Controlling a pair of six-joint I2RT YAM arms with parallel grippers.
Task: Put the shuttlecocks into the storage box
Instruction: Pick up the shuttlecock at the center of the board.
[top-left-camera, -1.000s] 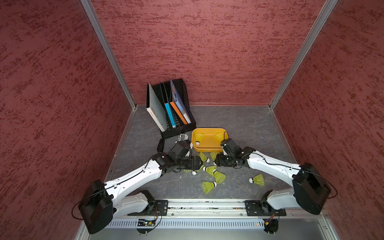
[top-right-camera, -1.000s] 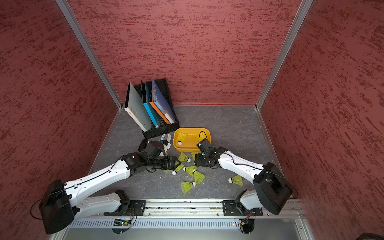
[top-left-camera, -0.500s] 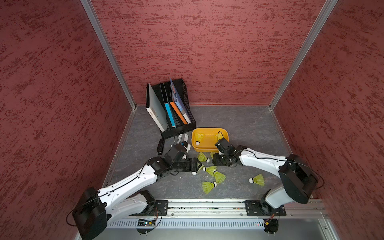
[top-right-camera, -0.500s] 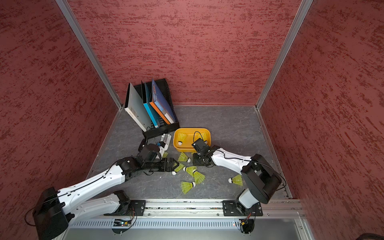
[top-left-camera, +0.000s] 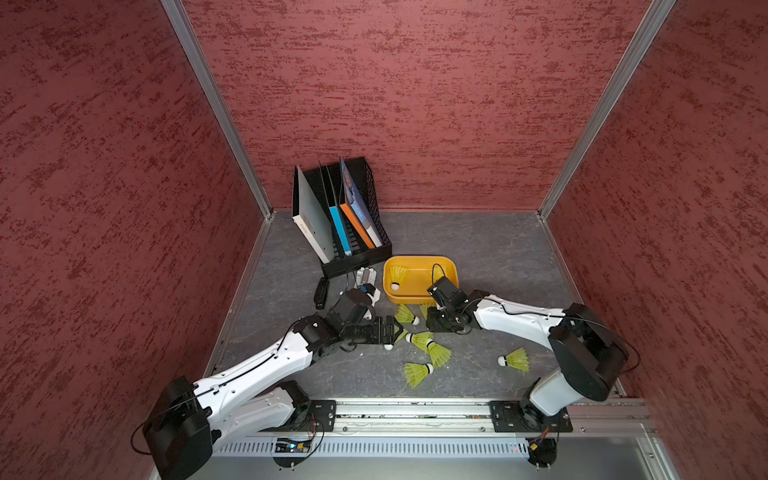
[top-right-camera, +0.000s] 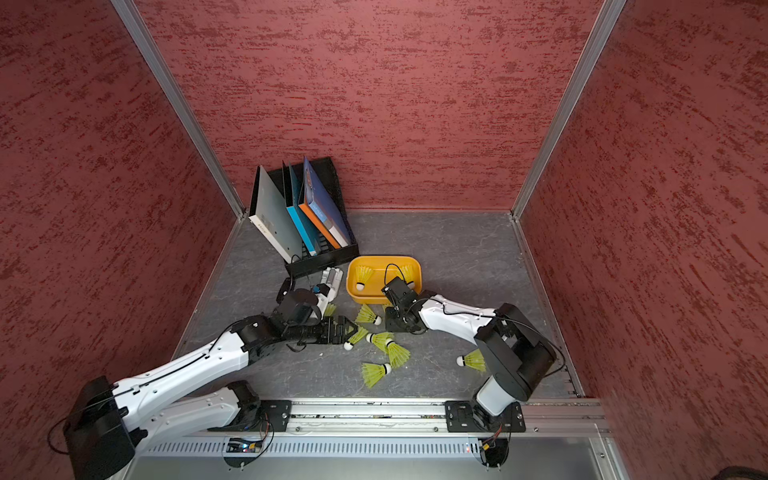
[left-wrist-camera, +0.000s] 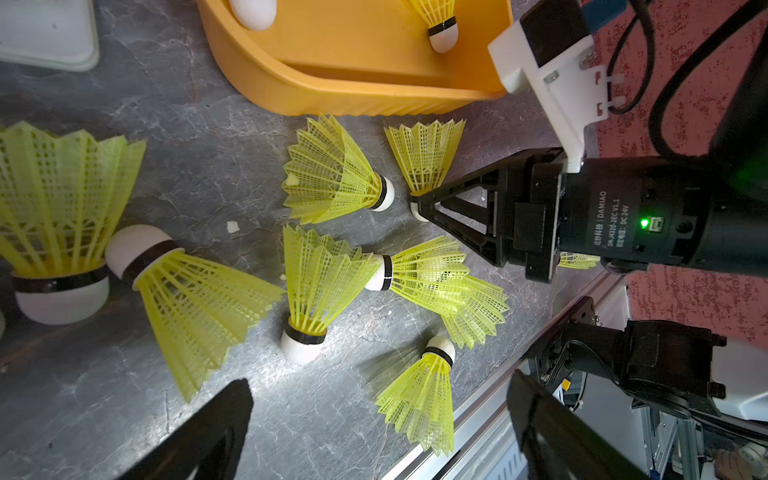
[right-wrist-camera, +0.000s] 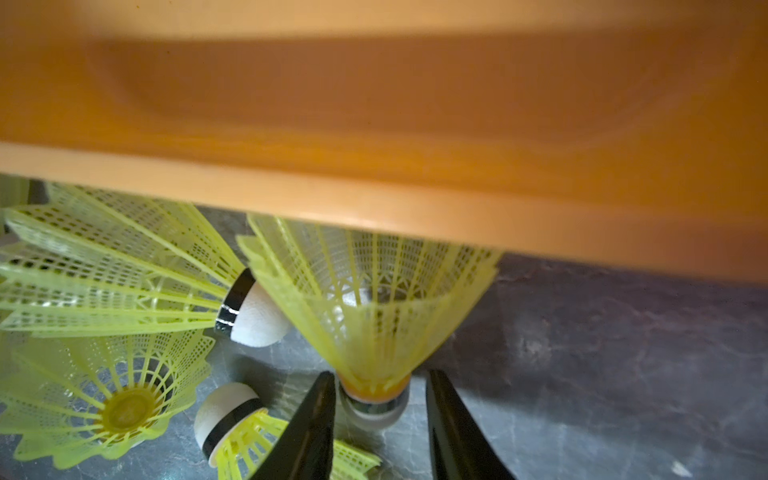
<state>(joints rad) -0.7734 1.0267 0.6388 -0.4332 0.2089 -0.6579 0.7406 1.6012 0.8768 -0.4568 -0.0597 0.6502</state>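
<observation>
On the grey floor (top-left-camera: 478, 249) of a red-walled cell, both arms reach in low toward the middle. Black mesh file rack (top-left-camera: 374, 199) w/ books stands at back left. The storage box (top-left-camera: 405, 298) sits just beside its near corner; touching or not, can't tell. Box interior partly hidden: the right arm's wrist camera and a cable loop overhang its near right corner. One shuttlecock (top-left-camera: 397, 277) inside is clear, cork toward the near wall. A second (top-right-camera: 408, 274) is mostly covered. Small grey-white device (top-left-camera: 365, 276) lies btwn rack and left arm, partly hidden by the wrist.

The left gripper (top-right-camera: 352, 329) lies low over the floor, jaws spread wide, nothing between them. Another shuttlecock (top-right-camera: 355, 337) lies just beside its tips.

The right gripper (right-wrist-camera: 380, 374) is just in front of the box's near wall, jaws drawn in either side of the cork of one shuttlecock (right-wrist-camera: 374, 307). One finger (right-wrist-camera: 316, 415) looks in contact, w/ a sliver of gap on the other side — not clamped as far as vis. That skirt's top is cut off by the blurred box rim in the right wrist view.

Other loose shuttlecocks (top-left-camera: 419, 338) cluster on the floor btwn the two grippers, some overlapping. One (top-left-camera: 515, 359) lies well apart, near the right arm's base. Exact count unclear.
</observation>
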